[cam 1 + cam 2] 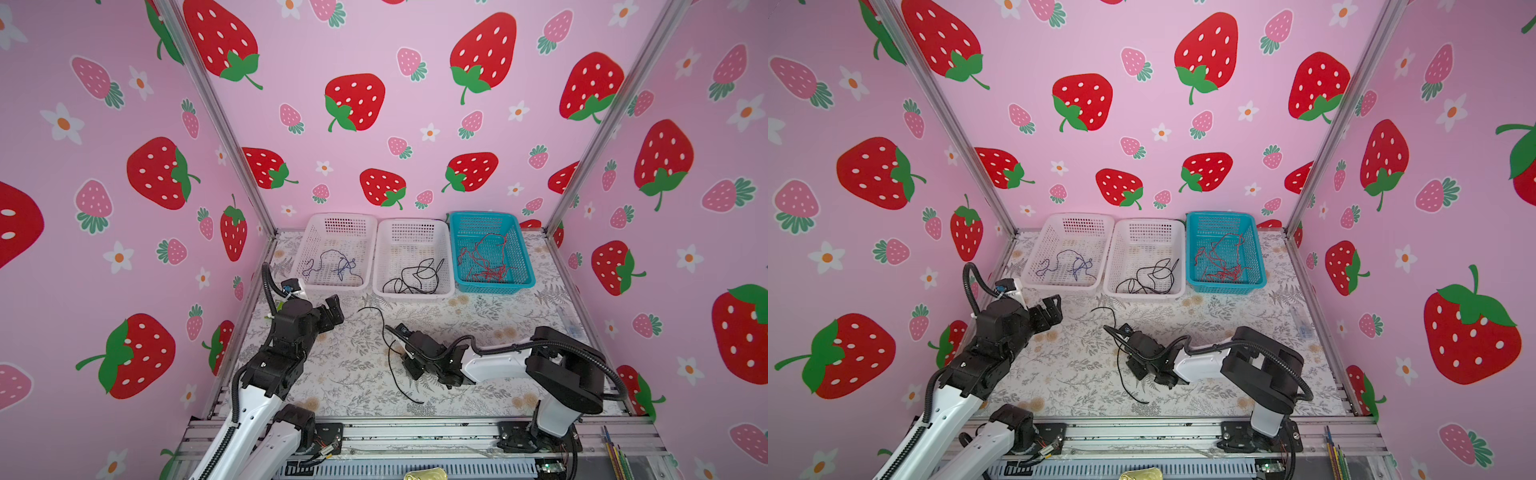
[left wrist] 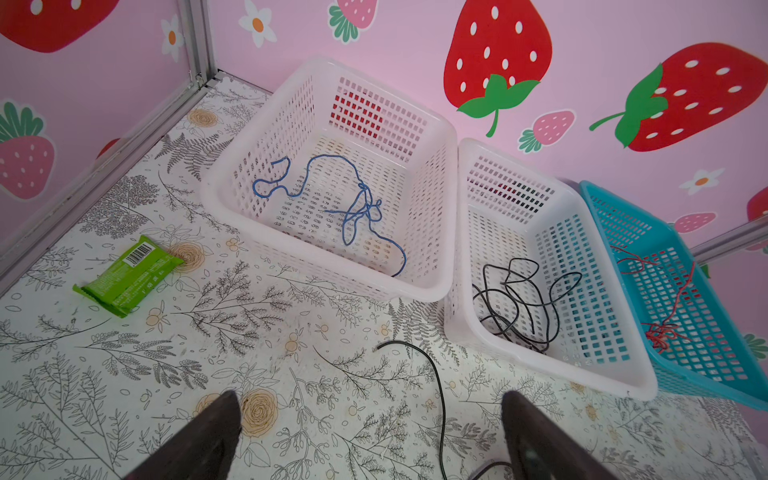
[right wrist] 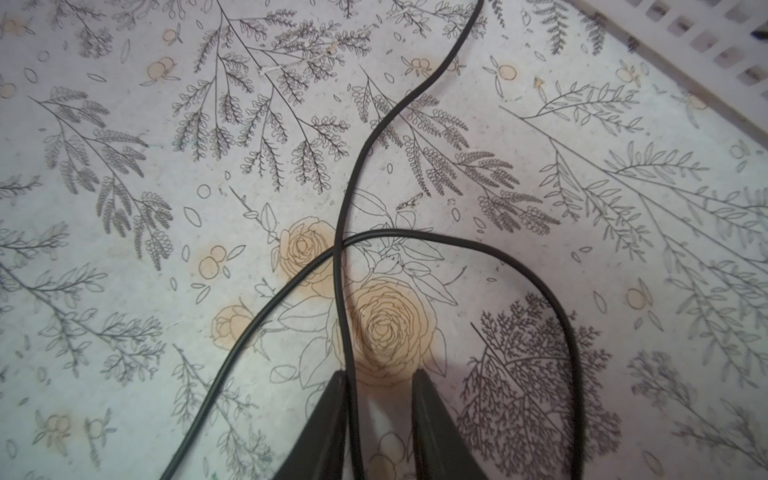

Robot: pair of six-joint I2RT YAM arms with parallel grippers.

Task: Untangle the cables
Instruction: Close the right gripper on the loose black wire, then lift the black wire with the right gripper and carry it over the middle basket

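One loose black cable [image 1: 392, 370] [image 1: 1120, 374] curves over the floral table top, mid-table, and crosses itself in a loop [image 3: 345, 199]. My right gripper [image 1: 395, 343] [image 3: 379, 374] is low over it, jaws a narrow gap apart, with the cable running between them against one finger [image 3: 332, 415]. The left gripper [image 1: 337, 311] [image 2: 370, 397] hovers wide open and empty to the left, with the cable's far end [image 2: 436, 374] ahead of it. Three more cables lie in baskets: blue [image 1: 334, 266], black [image 1: 415, 274], red [image 1: 486, 257].
Three baskets line the back wall: two white ones [image 1: 340, 217] [image 1: 411, 222] and a teal one [image 1: 482, 215]. A green snack packet [image 2: 129, 274] lies on the table at the left near the metal frame post. Pink strawberry walls close in three sides.
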